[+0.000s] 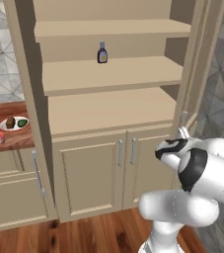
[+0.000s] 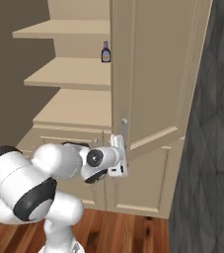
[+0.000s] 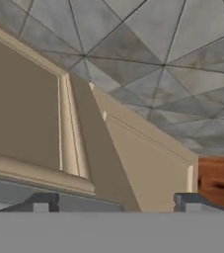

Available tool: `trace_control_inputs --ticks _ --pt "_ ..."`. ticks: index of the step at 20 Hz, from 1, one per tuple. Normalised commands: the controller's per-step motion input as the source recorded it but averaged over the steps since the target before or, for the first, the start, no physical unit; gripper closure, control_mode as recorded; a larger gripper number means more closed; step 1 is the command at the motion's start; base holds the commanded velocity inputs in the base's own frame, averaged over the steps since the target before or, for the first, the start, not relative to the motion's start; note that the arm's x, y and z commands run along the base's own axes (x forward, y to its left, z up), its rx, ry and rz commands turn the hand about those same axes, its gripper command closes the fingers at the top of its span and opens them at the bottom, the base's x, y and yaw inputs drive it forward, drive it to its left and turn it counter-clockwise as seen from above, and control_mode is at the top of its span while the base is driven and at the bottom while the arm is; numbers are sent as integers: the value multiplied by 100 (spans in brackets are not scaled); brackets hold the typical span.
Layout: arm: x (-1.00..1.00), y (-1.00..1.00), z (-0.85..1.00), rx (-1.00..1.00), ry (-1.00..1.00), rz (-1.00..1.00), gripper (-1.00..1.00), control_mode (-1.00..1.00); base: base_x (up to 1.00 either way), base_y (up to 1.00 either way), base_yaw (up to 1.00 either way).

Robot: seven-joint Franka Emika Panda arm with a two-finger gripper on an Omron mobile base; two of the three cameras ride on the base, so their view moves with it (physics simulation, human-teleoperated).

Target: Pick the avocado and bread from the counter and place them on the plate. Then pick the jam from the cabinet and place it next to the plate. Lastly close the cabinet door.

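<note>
Hand (image 2: pixel 123 157) at cabinet door (image 2: pixel 153 74) handle (image 2: pixel 125 132) — fingertips spread, gripping nothing — avocado (image 1: pixel 21 122), bread (image 1: pixel 10 121) on plate (image 1: pixel 15 129)

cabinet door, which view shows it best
The right base view: the cabinet door stands open there, its handle by the hand. The left base view catches its thin edge; the hand view shows its lower corner.

Left base view is looking from behind-left, forward and down, at the open cabinet (image 1: pixel 108 99), counter (image 1: pixel 12 141) at frame left. Right base view is looking from behind-right, sharing the shelves and dark bottle (image 2: pixel 105 52). Hand view is sitting close against the cabinet door (image 3: pixel 29 113), facing its edge.
</note>
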Motion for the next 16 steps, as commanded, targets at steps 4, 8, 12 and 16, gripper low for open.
trace_control_inputs --ticks 4,8,12,16 --pt "98 100 46 -22 7 4 -100 -100 0 0 0" --pt "100 100 46 -18 11 10 -100 -100 0 0 0" --pt "100 91 39 -9 7 21 -100 -100 0 0 0" --pt "100 59 28 -1 1 25 -100 -100 0 0 0"
